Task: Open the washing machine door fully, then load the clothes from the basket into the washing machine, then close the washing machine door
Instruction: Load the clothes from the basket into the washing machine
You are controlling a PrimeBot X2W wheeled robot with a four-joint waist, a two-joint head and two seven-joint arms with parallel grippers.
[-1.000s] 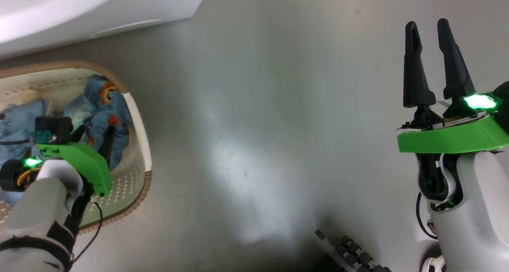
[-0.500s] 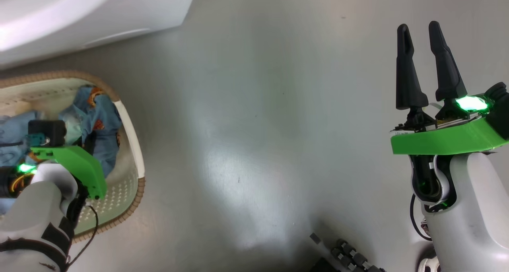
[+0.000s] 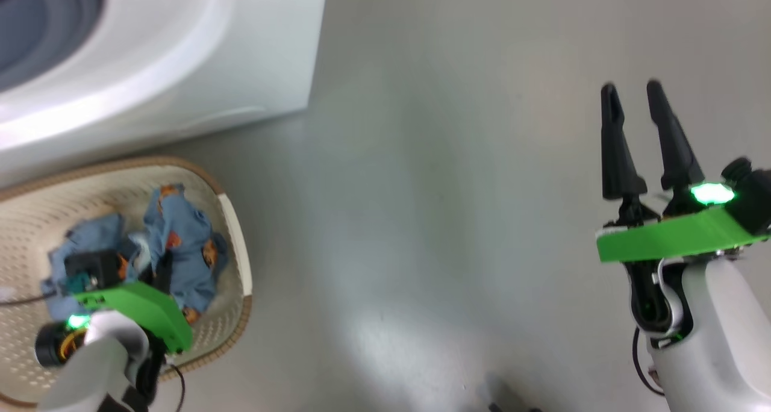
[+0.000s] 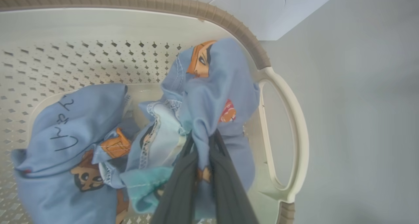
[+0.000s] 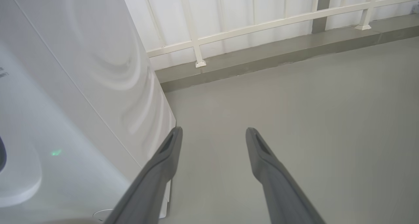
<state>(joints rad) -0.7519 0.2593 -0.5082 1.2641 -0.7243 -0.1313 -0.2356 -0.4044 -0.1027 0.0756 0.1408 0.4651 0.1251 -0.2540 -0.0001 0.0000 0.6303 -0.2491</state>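
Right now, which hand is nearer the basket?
Left. The left hand is in the basket, shut on the clothes; the right hand hangs over floor far to its right.

Dark handwritten marks (image 4: 63, 127) on the clothes (image 4: 209, 102) (the left-hand fold) seem a scrawl, not readable words.

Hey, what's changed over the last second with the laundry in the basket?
The left claw closed on a fold of the clothes in the basket. The head view shifted, showing more of the washing machine. The right claw stayed open above the floor.
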